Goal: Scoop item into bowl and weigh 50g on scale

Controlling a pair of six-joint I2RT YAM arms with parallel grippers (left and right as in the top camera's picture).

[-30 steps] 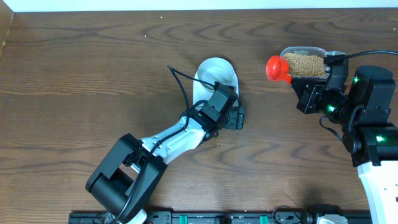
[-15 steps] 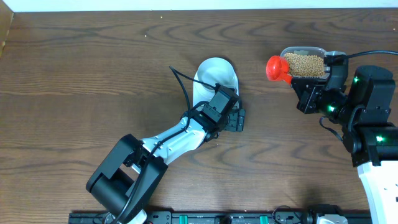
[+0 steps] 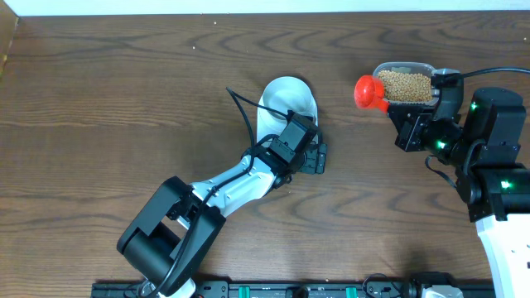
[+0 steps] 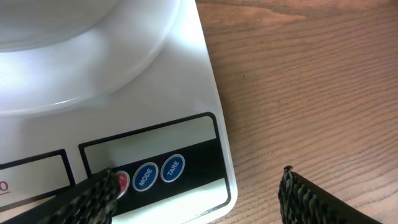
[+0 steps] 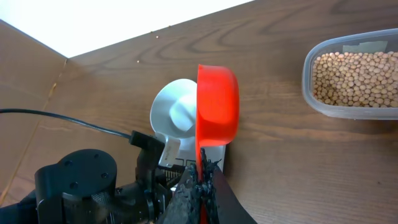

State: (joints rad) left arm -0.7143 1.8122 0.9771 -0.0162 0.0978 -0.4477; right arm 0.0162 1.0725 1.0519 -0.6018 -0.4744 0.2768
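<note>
The bowl [image 3: 288, 98], pale with a white rim, stands on the white scale [image 4: 205, 200]; it looks empty in the overhead view and also shows in the left wrist view [image 4: 74, 56]. My left gripper [image 4: 199, 190] is open over the scale's button end, its left fingertip at the red button [image 4: 122, 180], next to the blue MODE and TARE buttons. My right gripper [image 5: 202, 177] is shut on the handle of a red scoop [image 5: 217, 106], held in the air beside the clear tub of tan beans [image 3: 406, 85]. No beans show in the scoop [image 3: 368, 91].
The tub [image 5: 357, 78] sits at the right of the wooden table, near the back edge. The left arm [image 3: 240, 178] stretches diagonally from the front to the scale. A black cable [image 3: 244, 112] loops beside the bowl.
The left gripper has edged very slightly at the scale's button end. The right arm and scoop have not moved.
</note>
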